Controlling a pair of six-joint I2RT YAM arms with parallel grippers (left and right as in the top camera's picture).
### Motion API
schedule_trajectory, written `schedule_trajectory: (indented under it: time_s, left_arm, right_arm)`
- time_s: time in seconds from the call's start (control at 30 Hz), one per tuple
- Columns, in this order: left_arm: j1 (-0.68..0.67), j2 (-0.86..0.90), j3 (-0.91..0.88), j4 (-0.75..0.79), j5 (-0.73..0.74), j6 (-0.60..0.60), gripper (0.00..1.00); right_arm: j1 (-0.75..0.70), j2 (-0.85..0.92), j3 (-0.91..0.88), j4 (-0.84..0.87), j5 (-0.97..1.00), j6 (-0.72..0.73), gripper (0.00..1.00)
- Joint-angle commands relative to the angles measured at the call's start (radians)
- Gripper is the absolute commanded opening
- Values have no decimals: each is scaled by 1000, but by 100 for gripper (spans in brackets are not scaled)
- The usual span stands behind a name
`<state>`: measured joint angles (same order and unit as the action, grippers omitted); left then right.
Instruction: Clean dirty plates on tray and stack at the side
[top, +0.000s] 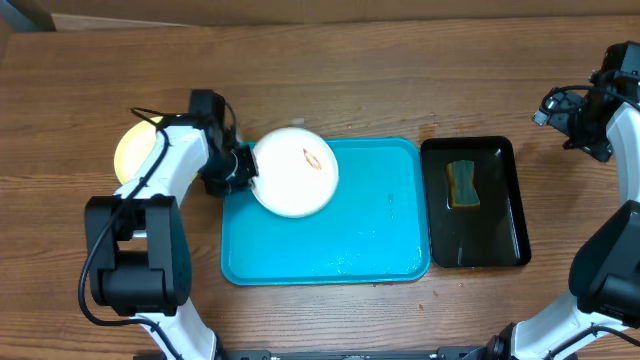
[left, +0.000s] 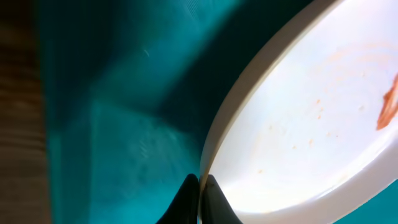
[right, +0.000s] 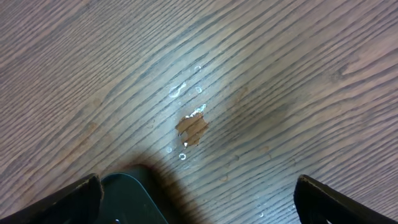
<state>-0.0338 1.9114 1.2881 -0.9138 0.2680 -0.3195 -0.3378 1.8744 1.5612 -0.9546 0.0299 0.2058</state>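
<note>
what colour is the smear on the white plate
Orange-red smear on the white plate, clearest in the left wrist view.

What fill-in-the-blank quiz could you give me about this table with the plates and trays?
1. The left fingers are shut on the rim of the ____ plate, which bears an orange-red smear.
2. The sponge lies in the ____ tray.
3. The pale yellow plate rests on the table to the ____ of the turquoise tray.
4. The right fingers stand ____ above the table.
Missing words: white; black; left; open.
</note>
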Motion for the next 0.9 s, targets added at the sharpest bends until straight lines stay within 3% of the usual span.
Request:
schedule_trajectory:
  time_s: [0.0,0.37,0.4,0.47,0.53,0.6,0.87]
  left_arm:
    - [-64,-8,14,-50,35,79,4]
    - [-253,-8,8,-80,-97,69,4]
    - [-261,-8,8,-79,-105,69,8]
    - [-270,-8,8,-76,-119,68,32]
    - [-274,-8,8,-69,-120,68,48]
    - [-274,-8,8,-62,-122,56,56]
    - [-278,-8,-5,-51,-121,-3,46]
  right_arm:
    - [1,-10,1,4,3,3,100]
    - [1,-10,1,4,3,3,100]
    - [1,-10,1,4,3,3,100]
    - [1,-10,1,4,3,3,100]
    - [1,-10,1,4,3,3,100]
    - [1,-10,1,4,3,3,100]
    - [1,-10,1,4,3,3,100]
